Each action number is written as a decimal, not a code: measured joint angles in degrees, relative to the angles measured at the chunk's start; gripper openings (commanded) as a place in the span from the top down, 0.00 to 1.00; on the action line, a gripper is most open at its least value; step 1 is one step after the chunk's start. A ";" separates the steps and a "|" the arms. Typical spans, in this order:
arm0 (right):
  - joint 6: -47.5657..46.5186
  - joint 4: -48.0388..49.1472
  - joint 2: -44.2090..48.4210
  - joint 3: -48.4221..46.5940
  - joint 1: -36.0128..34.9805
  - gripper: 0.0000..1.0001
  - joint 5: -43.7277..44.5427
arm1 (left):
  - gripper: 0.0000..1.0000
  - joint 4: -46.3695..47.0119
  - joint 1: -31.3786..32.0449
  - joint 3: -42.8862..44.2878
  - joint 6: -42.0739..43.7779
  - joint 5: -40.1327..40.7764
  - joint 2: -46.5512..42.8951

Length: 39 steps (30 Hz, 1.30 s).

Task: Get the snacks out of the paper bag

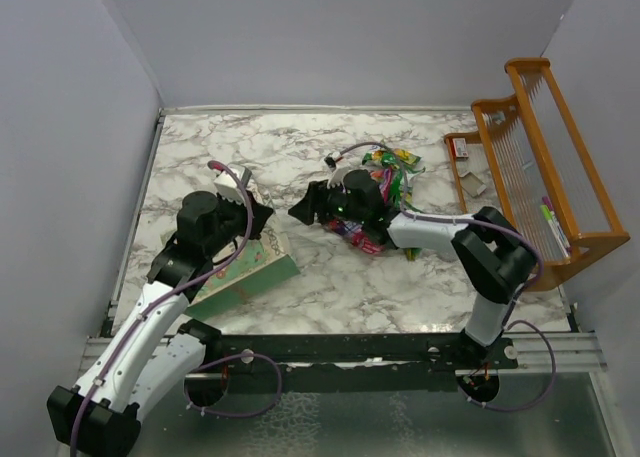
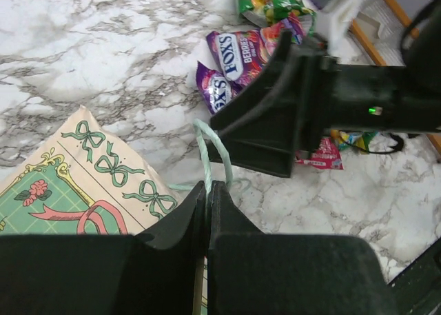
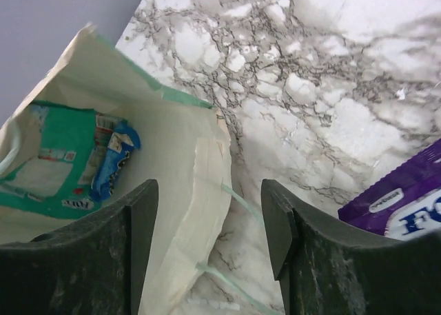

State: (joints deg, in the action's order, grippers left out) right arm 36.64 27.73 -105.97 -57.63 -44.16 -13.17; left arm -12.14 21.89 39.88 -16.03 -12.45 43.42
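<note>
The right gripper (image 3: pixel 207 191) has its two fingers standing well apart with nothing between them, low over the marble table (image 3: pixel 331 87) and facing the open mouth of the paper bag (image 3: pixel 186 149). Beside one finger lies a purple packet (image 3: pixel 406 198) (only a corner of it shows from the wrist). Across from it the left gripper (image 2: pixel 208 191) is pressed together on the bag's pale-green cord handle (image 2: pixel 207 146), the loop poking up out of the jaws. The bag lies on its side under that arm, toward the table's left edge, printed side up. Inside, against the cream lining, I can see a green packet (image 3: pixel 52 156) with a blue packet (image 3: pixel 114 156) lying against it. The other snacks (image 1: pixel 385 182) sit in a loose heap on the marble around the right arm's wrist, between the bag and the orange wooden rack (image 1: pixel 545 167) at the right wall.
</note>
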 measured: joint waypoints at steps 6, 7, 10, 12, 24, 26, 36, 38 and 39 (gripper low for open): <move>-13.64 -5.35 7.58 1.01 -0.15 0.38 -4.13 | 1.00 -0.15 0.00 0.72 -2.91 4.63 0.44; -14.91 -5.14 7.89 1.62 -0.24 0.38 -5.70 | 1.00 -0.15 0.00 0.70 -3.54 6.19 -0.13; -17.59 -4.61 7.80 3.93 -0.79 0.40 -9.86 | 1.00 0.09 0.00 0.46 -4.76 7.54 -1.11; -18.53 -3.98 7.21 4.83 -1.79 0.42 -12.09 | 1.00 0.68 0.00 0.46 -5.25 7.98 -0.90; -24.76 21.18 -0.76 10.05 -5.01 0.55 -23.37 | 1.00 5.01 0.00 4.87 -1.62 6.36 11.76; -28.35 25.94 -3.30 10.05 -4.76 0.54 -26.51 | 1.00 5.77 0.00 6.21 0.13 4.85 12.35; -41.44 38.80 -12.04 5.20 -6.19 0.54 -37.59 | 1.00 10.36 0.00 5.38 5.31 -5.05 9.35; -42.12 40.33 -12.07 4.87 -7.43 0.53 -36.76 | 1.00 11.67 0.00 5.46 5.29 -6.25 10.60; -42.40 40.96 -12.07 4.87 -8.11 0.53 -35.74 | 1.00 12.22 0.00 5.77 5.27 -6.91 11.87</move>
State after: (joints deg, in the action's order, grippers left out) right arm -5.76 68.69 -118.04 -52.75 -52.27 -48.90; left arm 0.08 21.89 45.65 -10.76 -19.35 55.29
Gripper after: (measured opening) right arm 0.461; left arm 0.021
